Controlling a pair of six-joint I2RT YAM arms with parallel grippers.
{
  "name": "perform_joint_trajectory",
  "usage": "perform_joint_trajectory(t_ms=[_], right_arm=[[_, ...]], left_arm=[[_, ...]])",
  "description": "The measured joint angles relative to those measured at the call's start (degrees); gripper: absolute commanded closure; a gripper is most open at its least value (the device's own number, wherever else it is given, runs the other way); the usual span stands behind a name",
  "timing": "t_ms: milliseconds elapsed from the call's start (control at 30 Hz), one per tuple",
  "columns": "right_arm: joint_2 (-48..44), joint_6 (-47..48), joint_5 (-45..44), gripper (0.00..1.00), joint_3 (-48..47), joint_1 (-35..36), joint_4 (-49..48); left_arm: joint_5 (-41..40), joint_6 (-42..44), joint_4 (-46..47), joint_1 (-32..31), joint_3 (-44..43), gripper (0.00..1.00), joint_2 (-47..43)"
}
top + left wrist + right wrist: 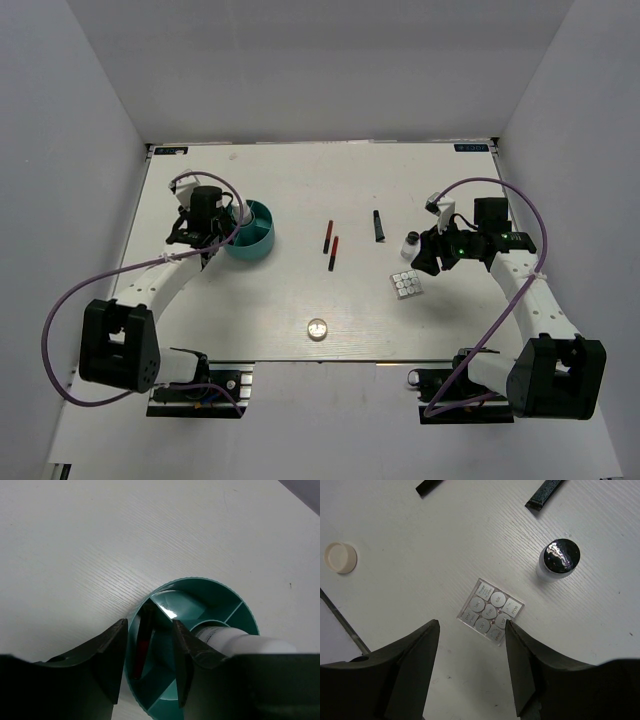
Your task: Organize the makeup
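The teal round holder (252, 236) stands at the left. In the left wrist view it (210, 592) holds a red and black pencil (142, 642) leaning in one compartment and a white bottle (235, 640) in another. My left gripper (213, 226) (149, 665) is open above the pencil's compartment. Two red and black pencils (327, 235) (332, 254), a black tube (378, 226), a black-capped white bottle (410, 243) (559, 557), the grey-panned palette (406, 285) (491, 611) and a round jar (318, 327) (340, 557) lie on the table. My right gripper (430, 260) (472, 650) is open well above the table near the palette.
White walls close in the table (300, 180) at left, right and back. Purple cables loop off both arms. In the right wrist view the black tube's end (547, 492) and a pencil end (432, 486) lie beyond the palette.
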State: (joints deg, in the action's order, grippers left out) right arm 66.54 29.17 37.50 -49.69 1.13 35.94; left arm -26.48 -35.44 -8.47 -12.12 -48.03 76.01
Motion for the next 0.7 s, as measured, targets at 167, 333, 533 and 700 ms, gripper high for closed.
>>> perform_joint_trajectory(t_ms=[167,333,533,700], right_arm=[[-0.02,0.04,0.00,0.38,0.00,0.00,0.02],[-0.13,0.87,0.13,0.35,0.00,0.00,0.15],[-0.09,1.84,1.79,0.11,-0.02,0.02,0.59],[1.88,2.47,4.70,0.11,-2.10,0.46,1.68]], left_arm=[[-0.02,-0.20,-1.84,0.02,0.00,0.49,-2.32],[0.68,0.79,-4.79,0.04,-0.55,0.51,-10.51],[14.67,5.95,-7.89,0.00,-7.74,0.36,-18.84],[31.69,7.13,-8.33,-0.59,-11.13,0.24,-16.46]])
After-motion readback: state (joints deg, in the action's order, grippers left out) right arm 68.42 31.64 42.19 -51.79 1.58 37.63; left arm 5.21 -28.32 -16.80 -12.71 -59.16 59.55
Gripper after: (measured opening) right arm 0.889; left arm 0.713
